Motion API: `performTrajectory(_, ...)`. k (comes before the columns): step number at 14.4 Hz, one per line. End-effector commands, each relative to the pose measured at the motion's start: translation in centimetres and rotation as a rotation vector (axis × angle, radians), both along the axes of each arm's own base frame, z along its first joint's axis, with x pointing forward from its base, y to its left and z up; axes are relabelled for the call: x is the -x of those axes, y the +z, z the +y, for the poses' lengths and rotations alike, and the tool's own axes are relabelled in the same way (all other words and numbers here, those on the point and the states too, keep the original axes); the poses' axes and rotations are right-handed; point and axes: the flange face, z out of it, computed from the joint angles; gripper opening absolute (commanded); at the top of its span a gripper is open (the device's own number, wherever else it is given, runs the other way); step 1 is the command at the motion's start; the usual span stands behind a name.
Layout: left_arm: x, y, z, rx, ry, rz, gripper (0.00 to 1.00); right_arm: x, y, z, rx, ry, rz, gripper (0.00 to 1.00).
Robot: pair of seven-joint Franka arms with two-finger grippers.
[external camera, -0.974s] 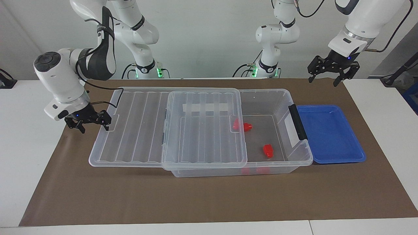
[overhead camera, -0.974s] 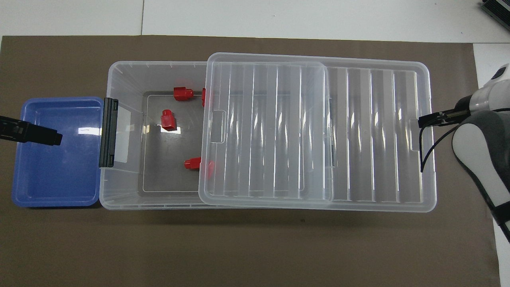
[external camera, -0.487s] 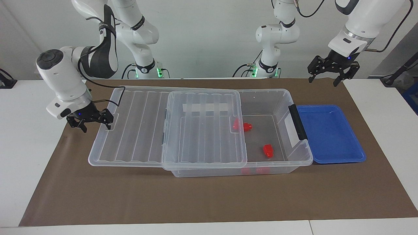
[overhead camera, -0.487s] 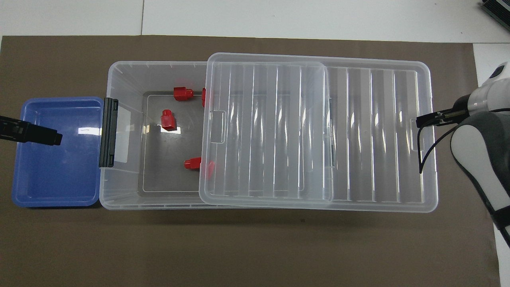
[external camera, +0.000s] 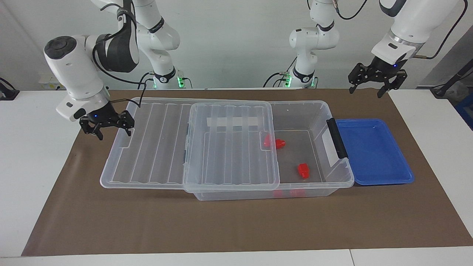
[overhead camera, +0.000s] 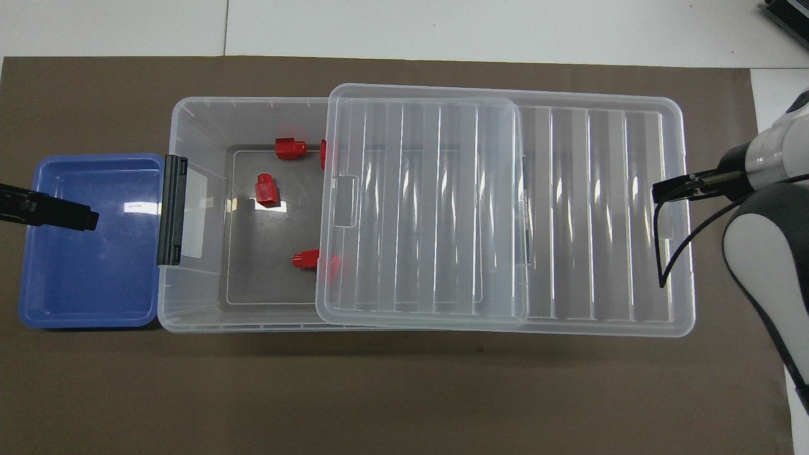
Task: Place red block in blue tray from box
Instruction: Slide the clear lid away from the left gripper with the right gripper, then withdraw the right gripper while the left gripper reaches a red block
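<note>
The clear box (external camera: pixel 338 173) (overhead camera: pixel 189 126) lies along the mat. Its ribbed lid (external camera: pixel 155 144) (overhead camera: pixel 569 208) is slid toward the right arm's end, so the part by the black clip (external camera: pixel 336 138) is uncovered. Four red blocks lie in that part: one free in the middle (external camera: pixel 303 170) (overhead camera: pixel 267 190), one half under the lid's edge (external camera: pixel 279 143) (overhead camera: pixel 306 259), and two against the wall farthest from the robots (overhead camera: pixel 290 148). The blue tray (external camera: pixel 373 151) (overhead camera: pixel 95 265) is empty and touches the clip end. My right gripper (external camera: pixel 114 132) (overhead camera: pixel 663 189) hangs open over the lid's outer end. My left gripper (external camera: pixel 366 92) (overhead camera: pixel 82 218) waits open, high over the tray.
A brown mat (external camera: pixel 236 225) covers the table under everything. White tabletop (external camera: pixel 33 155) shows on both sides of it. The lid's outer half overhangs the box and rests low over the mat.
My right gripper has risen from the lid's end tab and drifted toward the robots, still open. The lid, the box, the blocks and the left arm have stayed put.
</note>
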Motion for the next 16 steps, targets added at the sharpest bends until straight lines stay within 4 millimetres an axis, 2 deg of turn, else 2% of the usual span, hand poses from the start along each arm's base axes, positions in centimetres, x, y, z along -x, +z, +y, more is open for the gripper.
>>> performTrajectory(1,0.7,0.3,0.2,-0.017,0.014,-0.005,1.0,0.5,3.4,1.1,0.012,-0.095,0.016,1.0)
performTrajectory(3,0.8,0.5,-0.9,-0.015,0.045,-0.009,1.0,0.9,5.4,1.0,0.016,-0.138,0.025,1.0)
performTrajectory(5,0.2,0.1,-2.4,0.004,0.256,-0.069,1.0,1.2,7.1,1.0,0.017,-0.154,0.035,1.0)
performTrajectory(7,0.2,-1.4,-6.0,0.039,0.397,-0.123,1.0,1.3,7.5,0.8,0.017,-0.166,0.034,1.0)
performTrajectory(10,-0.1,-4.2,-8.9,0.05,0.411,-0.126,1.0,1.4,8.9,0.9,0.008,-0.167,0.021,1.0)
performTrajectory(13,0.1,-9.2,-11.1,0.03,0.371,-0.145,1.0,2.1,9.4,1.1,0.012,-0.164,0.03,1.0)
performTrajectory(16,-0.8,-16.9,-15.4,-0.002,0.376,-0.154,1.0,2.2,9.4,1.1,0.011,-0.164,0.033,1.0)
